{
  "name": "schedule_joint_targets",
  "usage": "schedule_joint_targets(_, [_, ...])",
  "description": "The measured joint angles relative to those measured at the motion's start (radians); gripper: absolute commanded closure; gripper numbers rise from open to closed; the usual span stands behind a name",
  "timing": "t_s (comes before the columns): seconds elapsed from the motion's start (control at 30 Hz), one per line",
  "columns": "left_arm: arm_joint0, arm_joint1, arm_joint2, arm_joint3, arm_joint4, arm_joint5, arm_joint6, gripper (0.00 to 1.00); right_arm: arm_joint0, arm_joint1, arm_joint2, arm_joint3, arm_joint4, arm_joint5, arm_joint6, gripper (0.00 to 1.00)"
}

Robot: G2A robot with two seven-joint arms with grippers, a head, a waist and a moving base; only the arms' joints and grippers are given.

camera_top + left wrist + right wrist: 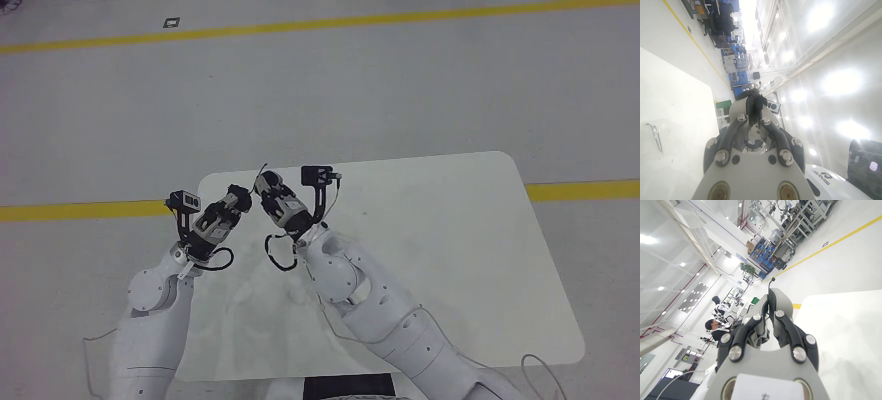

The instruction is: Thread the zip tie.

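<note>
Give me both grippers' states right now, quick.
Right gripper: jaws shut on the zip tie, one end poking out past them.
Left gripper: jaws shut, apparently pinching a thin black strip, likely the same zip tie.

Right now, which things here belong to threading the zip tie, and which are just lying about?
For the job: zip tie, left fingers and right fingers pinching it.
Lying about: clear packet of black ties on the table.

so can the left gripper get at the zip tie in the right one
Probably yes: the left gripper sits close beside the right gripper, nothing between them, and the zip tie pokes out past the right one's tips.
</note>
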Motion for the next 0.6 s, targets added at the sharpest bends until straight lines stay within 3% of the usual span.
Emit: schedule_joint_targets(0.6, [0.012, 0.008, 0.003, -0.015, -0.004, 0.0, 0.009, 1.0, -0.013, 0.002, 0.02, -0.016, -0.046, 0.002, -0.006, 1.0])
